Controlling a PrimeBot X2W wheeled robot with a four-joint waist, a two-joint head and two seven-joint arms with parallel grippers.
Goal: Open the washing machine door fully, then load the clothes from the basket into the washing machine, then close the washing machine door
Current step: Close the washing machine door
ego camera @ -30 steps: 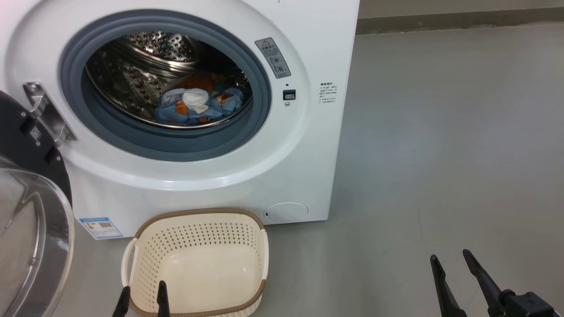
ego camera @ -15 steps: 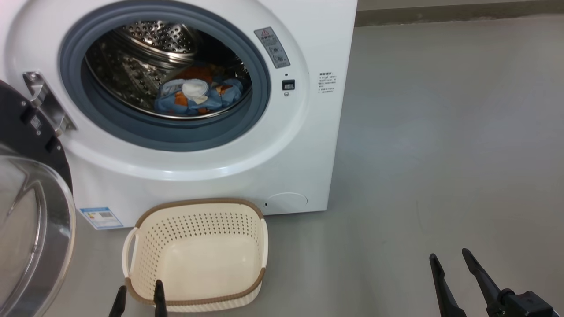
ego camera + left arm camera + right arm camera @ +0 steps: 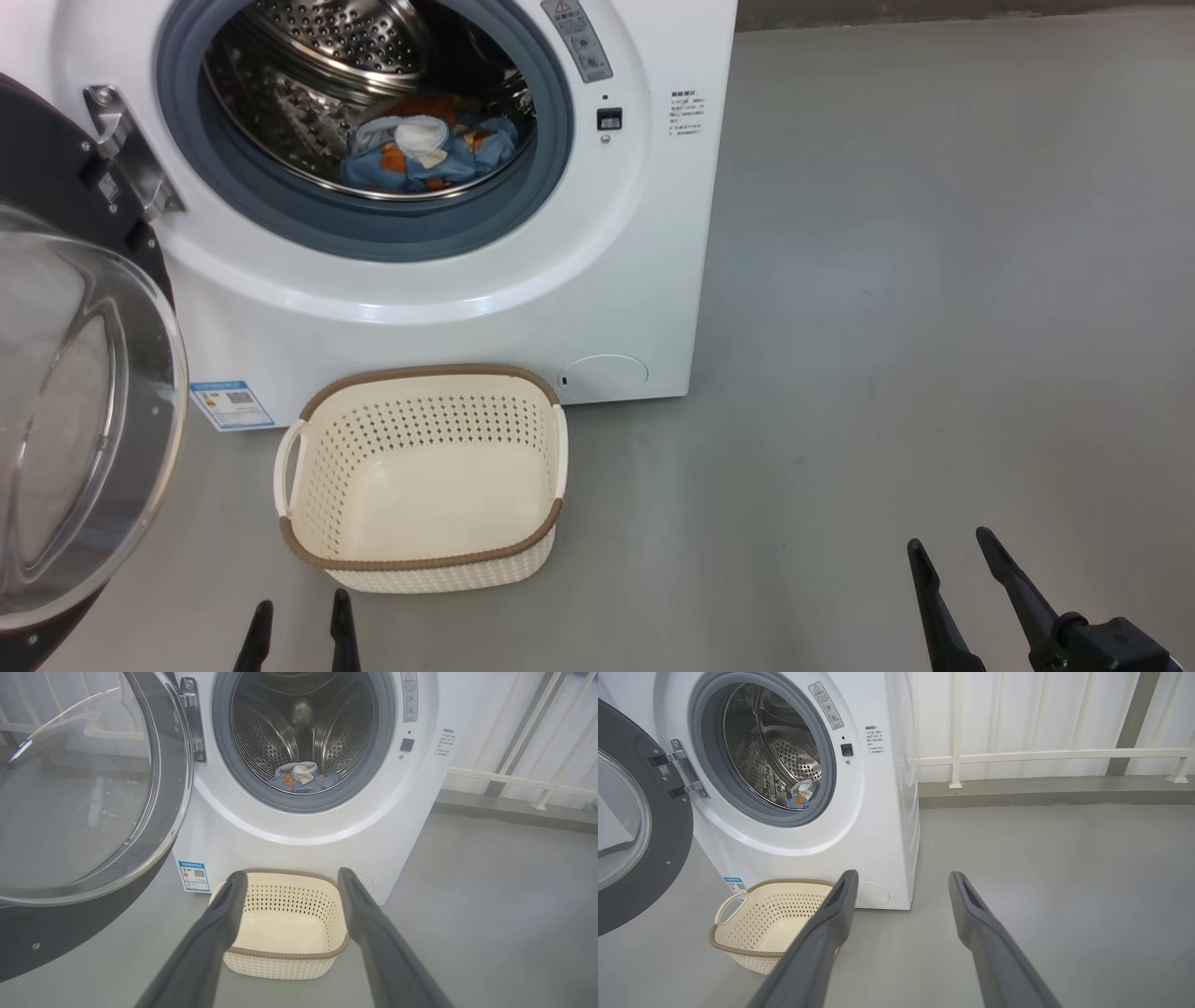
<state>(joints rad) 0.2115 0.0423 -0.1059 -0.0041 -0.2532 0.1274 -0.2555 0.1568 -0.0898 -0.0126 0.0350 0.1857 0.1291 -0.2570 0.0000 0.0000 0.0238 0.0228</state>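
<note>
Bright, even, diffuse light; soft shadows. Glare on washing machine door (image 3: 65,401) at 9 o'clock. Wrist views bow at edges.

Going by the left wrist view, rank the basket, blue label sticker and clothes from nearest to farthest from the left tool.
1. basket, on the floor just ahead of the left tool.
2. blue label sticker, low left on the washing machine.
3. clothes, inside the drum, farthest back.
</note>
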